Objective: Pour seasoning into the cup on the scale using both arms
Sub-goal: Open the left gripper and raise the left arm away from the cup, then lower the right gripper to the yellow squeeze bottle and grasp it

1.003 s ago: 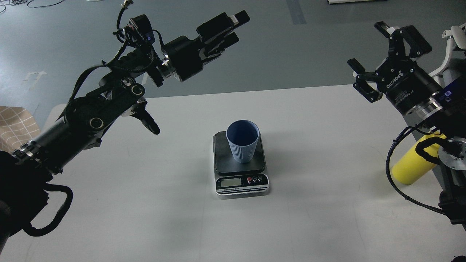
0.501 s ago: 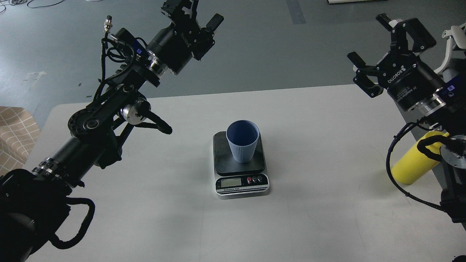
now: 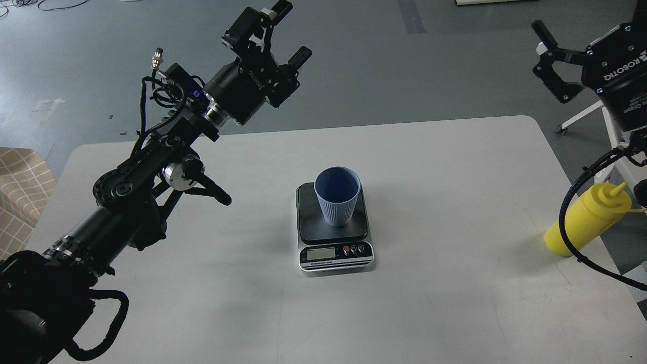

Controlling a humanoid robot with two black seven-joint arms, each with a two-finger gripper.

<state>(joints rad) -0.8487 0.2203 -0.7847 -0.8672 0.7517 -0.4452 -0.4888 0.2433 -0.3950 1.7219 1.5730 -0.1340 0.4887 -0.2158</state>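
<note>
The dusty-blue ribbed cup [image 3: 337, 194] stands upright on the dark platform of the scale [image 3: 309, 225] at the middle of the white table [image 3: 445, 303]. The yellow seasoning bottle [image 3: 586, 221] stands at the table's right edge, its nozzle tilted to the upper right. My left gripper [image 3: 290, 30] is open and empty, held high beyond the table's far edge, up and left of the cup. My right gripper [image 3: 550, 60] is open and empty, high at the far right, above and behind the bottle. A black cable [image 3: 568, 222] of the right arm hangs in front of the bottle.
The scale's display and buttons [image 3: 336, 253] face me. A checkered cloth [image 3: 20, 187] lies off the table's left side. White stand legs with a castor [image 3: 581, 119] are on the floor past the table's right corner.
My right arm has risen and swung out to the right, uncovering most of the bottle. My left gripper turned from pointing right to pointing up and away, then shifted slightly. The cup and scale have not moved.
</note>
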